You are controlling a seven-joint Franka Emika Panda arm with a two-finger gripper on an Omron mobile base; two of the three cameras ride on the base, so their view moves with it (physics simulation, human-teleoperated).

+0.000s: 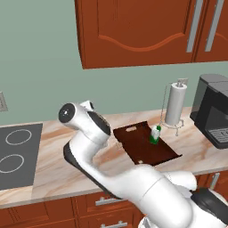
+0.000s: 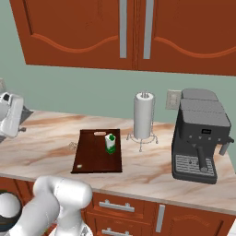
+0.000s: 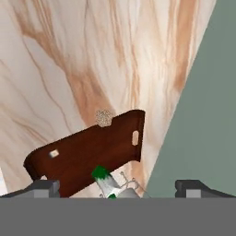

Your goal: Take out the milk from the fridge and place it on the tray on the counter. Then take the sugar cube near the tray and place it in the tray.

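Note:
The dark brown tray (image 1: pixel 133 139) (image 2: pixel 94 145) (image 3: pixel 87 150) lies on the marble counter (image 1: pixel 53 169) (image 2: pixel 152 161). The milk (image 1: pixel 155 134) (image 2: pixel 110 143) (image 3: pixel 105 180), white with a green cap, stands upright on the tray's far right part. A tiny pale sugar cube (image 1: pixel 140 161) (image 2: pixel 79 166) (image 3: pixel 54 153) rests on the tray near the end opposite the slot handle. My gripper (image 3: pixel 117 188) is open and holds nothing; it hangs high over the counter, left of the tray. The fridge is out of view.
A speckled beige lump (image 3: pixel 104 118) (image 2: pixel 72 146) sits on the counter against the tray's left edge. A paper-towel roll (image 1: pixel 175 104) (image 2: pixel 144 115) and a dark coffee machine (image 1: pixel 213 113) (image 2: pixel 200 133) stand right of the tray. The grey stovetop (image 1: pixel 15 153) is at the left.

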